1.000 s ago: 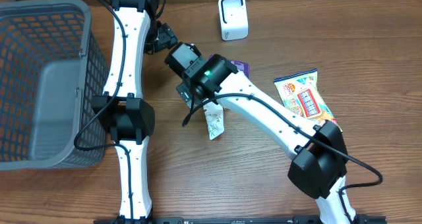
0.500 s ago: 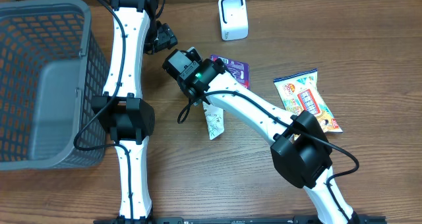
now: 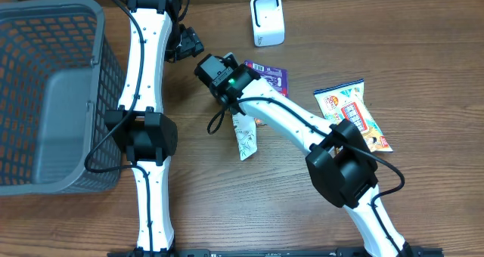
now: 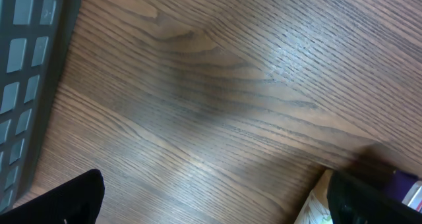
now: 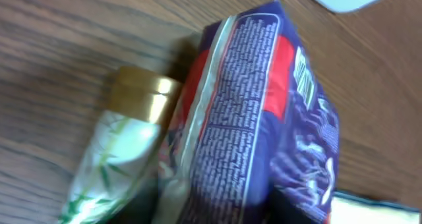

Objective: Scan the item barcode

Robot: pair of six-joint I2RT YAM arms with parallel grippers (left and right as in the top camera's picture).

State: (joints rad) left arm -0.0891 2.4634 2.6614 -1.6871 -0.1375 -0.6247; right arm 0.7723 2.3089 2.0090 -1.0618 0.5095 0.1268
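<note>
A purple and red snack packet (image 5: 264, 105) fills the right wrist view, bulging upward with its small print facing the camera. My right gripper (image 5: 244, 201) is closing on it, and its fingers are mostly hidden behind the wrapper. From overhead the packet (image 3: 274, 79) lies below the white scanner (image 3: 267, 19), with the right gripper (image 3: 249, 75) at its left edge. My left gripper (image 3: 187, 42) hangs open over bare wood left of that, and in its own view (image 4: 217, 211) nothing lies between the fingers.
A white bamboo-print tube with a gold cap (image 5: 135, 102) lies next to the packet (image 3: 243, 140). A yellow and red snack bag (image 3: 352, 113) rests to the right. A grey basket (image 3: 45, 30) stands at the far left, its wall (image 4: 26, 85) near my left gripper.
My right gripper swung toward the purple packet and is closing on it. The left gripper stayed still and open.
</note>
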